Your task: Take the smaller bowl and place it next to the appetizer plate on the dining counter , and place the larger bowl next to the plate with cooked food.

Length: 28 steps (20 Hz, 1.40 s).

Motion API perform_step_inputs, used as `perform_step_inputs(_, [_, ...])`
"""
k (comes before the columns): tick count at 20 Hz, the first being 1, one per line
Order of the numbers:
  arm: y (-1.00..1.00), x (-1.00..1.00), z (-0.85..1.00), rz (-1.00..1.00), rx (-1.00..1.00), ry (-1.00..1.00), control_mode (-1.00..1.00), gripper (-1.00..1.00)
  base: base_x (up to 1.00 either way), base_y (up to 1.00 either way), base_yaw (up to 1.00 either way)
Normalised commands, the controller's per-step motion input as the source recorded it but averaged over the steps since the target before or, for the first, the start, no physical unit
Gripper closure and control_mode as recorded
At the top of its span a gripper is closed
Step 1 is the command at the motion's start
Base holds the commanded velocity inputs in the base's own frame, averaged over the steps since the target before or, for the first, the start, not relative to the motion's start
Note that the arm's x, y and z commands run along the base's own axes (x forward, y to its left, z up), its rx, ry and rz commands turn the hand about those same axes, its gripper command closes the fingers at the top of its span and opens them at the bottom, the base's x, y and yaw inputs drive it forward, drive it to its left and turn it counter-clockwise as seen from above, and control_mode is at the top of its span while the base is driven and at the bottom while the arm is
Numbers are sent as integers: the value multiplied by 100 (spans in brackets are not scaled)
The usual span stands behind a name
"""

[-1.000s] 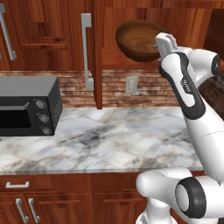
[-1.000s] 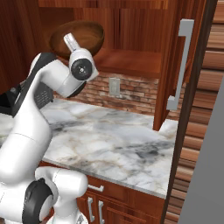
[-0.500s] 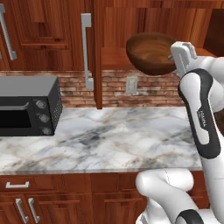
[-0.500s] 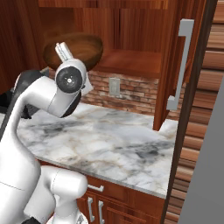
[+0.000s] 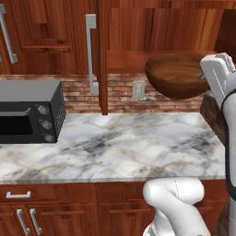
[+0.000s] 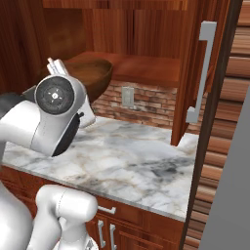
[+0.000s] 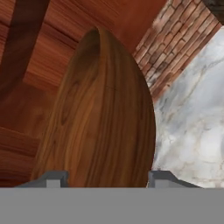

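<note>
At the left edge of the marble counter (image 5: 120, 143) a black toaster oven (image 5: 27, 110) stands against the brick backsplash (image 5: 120, 94). Further right, an open cabinet door (image 5: 99, 55) exposes the cabinet shelf (image 5: 138, 62). My gripper (image 5: 205, 76) is clamped on the rim of the wooden bowl (image 5: 177, 78), one finger on either side of its wall in the hand view, so I carry it by the rim, level, rim up. The wooden bowl hangs in the air above the right end of the counter, just in front of the shelf, touching neither. Its interior is in view and looks empty. I judge this a transport stage: no plates are in sight.
</note>
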Motion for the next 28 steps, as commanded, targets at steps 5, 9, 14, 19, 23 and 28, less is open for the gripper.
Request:
perform_step_inputs(5, [-1, -40, -66, 0, -10, 2, -100, 100, 0, 0, 0])
perform_step_inputs(9, [0, -58, -45, 0, -5, 4, -100, 100, 0, 0, 0])
perform_step_inputs(14, [0, 0, 0, 0, 0, 0, 100, 100, -98, -4, 0])
perform_step_inputs(19, [0, 0, 0, 0, 0, 0, 100, 100, -100, 55, 9])
perform_step_inputs(23, [0, 0, 0, 0, 0, 0, 100, 100, -60, 91, 56])
perform_step_inputs(28, [0, 0, 0, 0, 0, 0, 100, 100, 0, 26, 99])
